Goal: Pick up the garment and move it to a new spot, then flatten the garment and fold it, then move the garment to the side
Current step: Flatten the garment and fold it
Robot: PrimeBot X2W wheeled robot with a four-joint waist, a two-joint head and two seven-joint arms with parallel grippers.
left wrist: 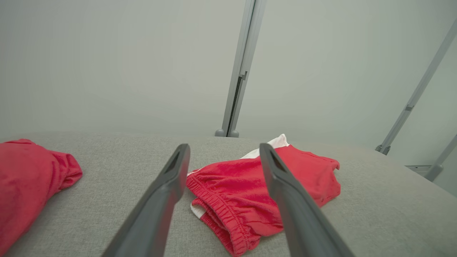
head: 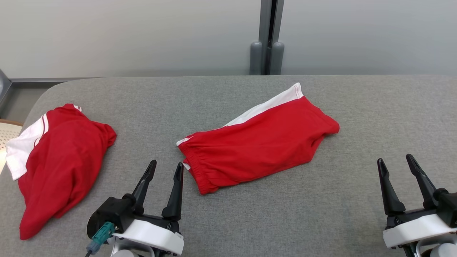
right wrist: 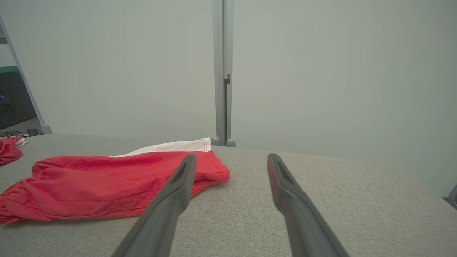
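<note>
Shorts, red, soft and surely light, lie folded mid-frame on the grey table, best pinched at the elastic waistband nearest the left gripper, which, like the right gripper, gapes wide and empty.

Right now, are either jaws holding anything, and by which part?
Nothing held: left gripper and right gripper have jaws open, empty. The red shorts lie loose on the table.
</note>
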